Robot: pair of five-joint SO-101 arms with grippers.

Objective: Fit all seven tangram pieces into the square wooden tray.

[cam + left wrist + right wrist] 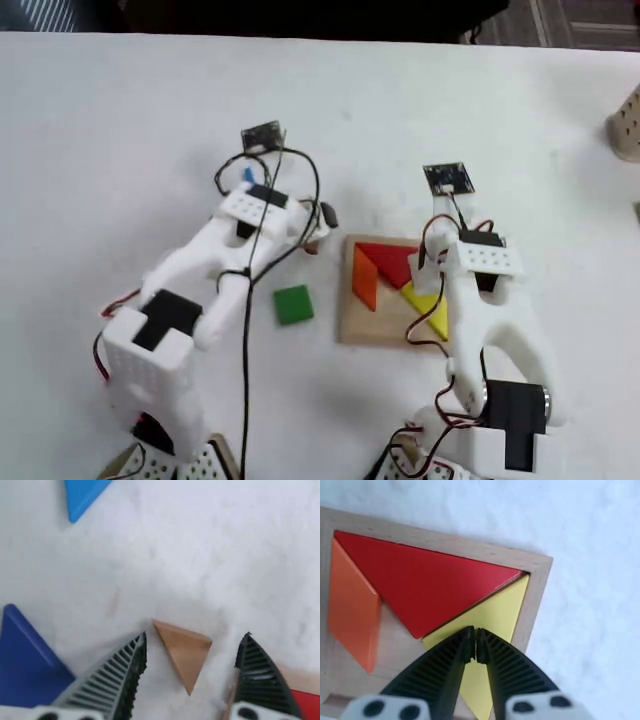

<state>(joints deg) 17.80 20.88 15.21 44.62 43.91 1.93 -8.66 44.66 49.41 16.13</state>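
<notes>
The square wooden tray (pixel 352 325) (pixel 540 580) holds a red triangle (pixel 392 262) (pixel 430 587), an orange parallelogram (pixel 364 278) (pixel 352 612) and a yellow triangle (pixel 430 310) (pixel 495 612). My right gripper (pixel 474 642) (pixel 428 262) is shut, empty, hovering over the yellow triangle. My left gripper (pixel 195 639) (pixel 315 232) stands open just left of the tray, with a small tan triangle (pixel 185 655) on the table between its fingers. A light blue triangle (pixel 82 495) and a dark blue triangle (pixel 25 665) lie nearby. A green square (pixel 293 304) rests left of the tray.
Cables run from the left arm across the table near the green square. Two small circuit boards (pixel 262 137) (pixel 447 177) lie behind the arms. A perforated wooden object (pixel 628 125) stands at the right edge. The white table (pixel 130 120) stretches wide at the back.
</notes>
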